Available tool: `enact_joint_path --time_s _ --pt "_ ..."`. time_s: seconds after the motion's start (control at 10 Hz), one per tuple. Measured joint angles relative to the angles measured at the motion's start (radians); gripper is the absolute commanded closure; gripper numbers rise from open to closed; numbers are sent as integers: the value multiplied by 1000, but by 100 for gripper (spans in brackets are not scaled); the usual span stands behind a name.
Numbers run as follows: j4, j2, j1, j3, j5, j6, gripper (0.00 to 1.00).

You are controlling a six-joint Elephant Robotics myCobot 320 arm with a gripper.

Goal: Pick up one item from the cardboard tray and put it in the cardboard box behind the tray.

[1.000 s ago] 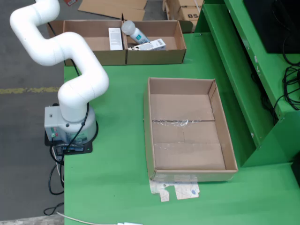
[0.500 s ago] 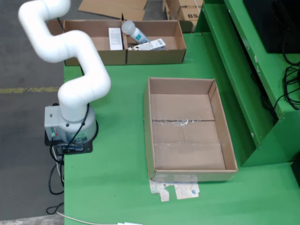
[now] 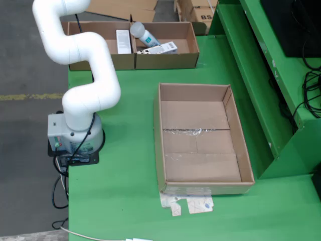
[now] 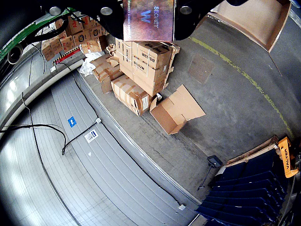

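Note:
In the fixed view the cardboard tray (image 3: pixel 165 61) stands at the far end of the green table, with two compartments. It holds an upright white box (image 3: pixel 123 41), a white bottle (image 3: pixel 143 34) and a flat white box (image 3: pixel 163 48). A large open cardboard box (image 3: pixel 160 140) lies mid-table with nothing inside. The white arm (image 3: pixel 85 50) rises out of the frame at top left, so the gripper is hidden there. In the wrist view my gripper (image 4: pixel 148 23) sits at the top edge, its black parts on either side of a shiny printed box (image 4: pixel 148 16).
The arm's base (image 3: pixel 75 135) stands at the table's left edge with cables below it. A green shelf frame (image 3: pixel 261 75) runs along the right. Torn paper scraps (image 3: pixel 188 203) lie in front of the large box. The wrist view faces stacked cartons (image 4: pixel 141 70) and warehouse floor.

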Motion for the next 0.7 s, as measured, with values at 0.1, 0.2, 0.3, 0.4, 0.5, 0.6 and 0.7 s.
enact_joint_path --time_s 0.1,0.2,0.3,0.4,0.5,0.6,0.7 --pt "0 5 8 3 0 3 100" --pt "-2 41 26 3 0 51 100" --pt "0 46 26 3 0 55 100" --pt "0 49 37 3 0 87 100" --pt "0 51 45 3 0 104 100" --pt "0 51 48 3 0 115 100" --pt "0 51 43 3 0 121 100"
